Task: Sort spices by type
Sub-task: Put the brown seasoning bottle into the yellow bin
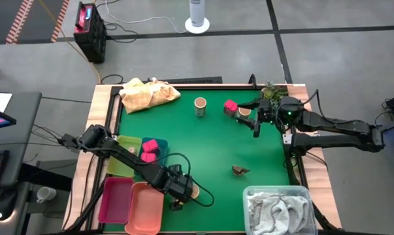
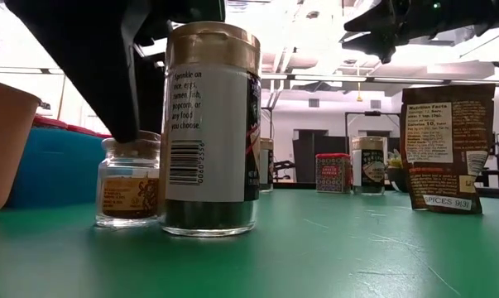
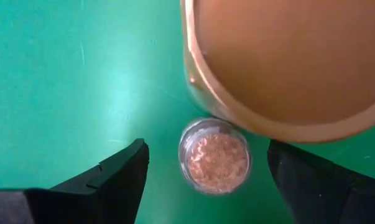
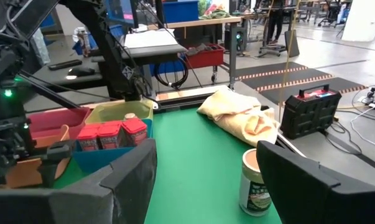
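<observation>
Table: green mat [image 1: 210, 143] in a wooden frame, both arms reaching in from its sides.
Yellow cloth: bunched [image 1: 147, 93] at the far left corner of the mat.
Towel bin: clear tub holding a grey-white towel [image 1: 278, 209] at the near right corner.
Sorting bins: a blue one holding pink-red packets [image 1: 152, 149], beside a yellow-green bin [image 1: 121, 155], with a pink bin [image 1: 116, 199] and a salmon bin [image 1: 146, 207] nearer the front edge.
Left gripper: [image 3: 203, 168] low over the mat just right of the salmon bin, fingers spread wide on either side of a small glass jar [image 3: 214, 155], holding nothing.
Tall jar: tan-lidded [image 2: 210, 128], standing right beside the small glass jar.
Right gripper: [image 1: 252, 117] at the far right of the mat, fingers wide apart and empty, near a pink-red packet [image 1: 230, 106].
Lone jar: tan-lidded [image 1: 200, 106], upright in the far middle.
Brown pouch: [image 1: 240, 171] alone right of centre.
</observation>
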Robot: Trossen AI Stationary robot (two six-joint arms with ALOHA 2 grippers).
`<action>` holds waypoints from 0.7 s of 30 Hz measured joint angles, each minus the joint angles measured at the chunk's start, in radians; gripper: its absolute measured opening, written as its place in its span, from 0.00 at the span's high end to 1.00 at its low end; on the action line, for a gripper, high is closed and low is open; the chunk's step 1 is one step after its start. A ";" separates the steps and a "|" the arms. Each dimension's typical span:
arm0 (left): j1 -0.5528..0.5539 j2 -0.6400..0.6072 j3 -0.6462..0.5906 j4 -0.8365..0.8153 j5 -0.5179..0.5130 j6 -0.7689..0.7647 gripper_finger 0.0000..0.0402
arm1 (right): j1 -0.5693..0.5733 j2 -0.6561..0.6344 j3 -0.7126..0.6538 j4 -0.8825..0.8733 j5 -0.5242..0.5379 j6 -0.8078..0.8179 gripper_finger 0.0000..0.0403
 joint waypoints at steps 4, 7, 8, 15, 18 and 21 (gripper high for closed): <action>-0.001 0.000 -0.018 0.022 0.000 0.000 0.23 | 0.000 0.000 0.000 0.000 0.000 0.000 0.25; -0.001 -0.001 -0.028 0.037 0.000 0.001 0.23 | 0.000 0.000 0.000 0.000 0.000 0.000 0.25; -0.002 -0.001 -0.035 0.040 0.001 0.001 0.24 | 0.000 0.000 0.000 0.000 0.000 0.000 0.25; -0.003 -0.001 -0.061 0.088 0.007 0.001 0.42 | 0.000 0.000 0.000 0.000 0.000 0.000 0.25; -0.003 -0.001 -0.061 0.094 0.007 0.002 0.51 | 0.000 0.000 0.000 0.000 0.000 0.000 0.25; -0.003 -0.001 -0.061 0.093 0.007 0.006 0.58 | 0.000 0.000 0.000 0.000 0.000 0.000 0.25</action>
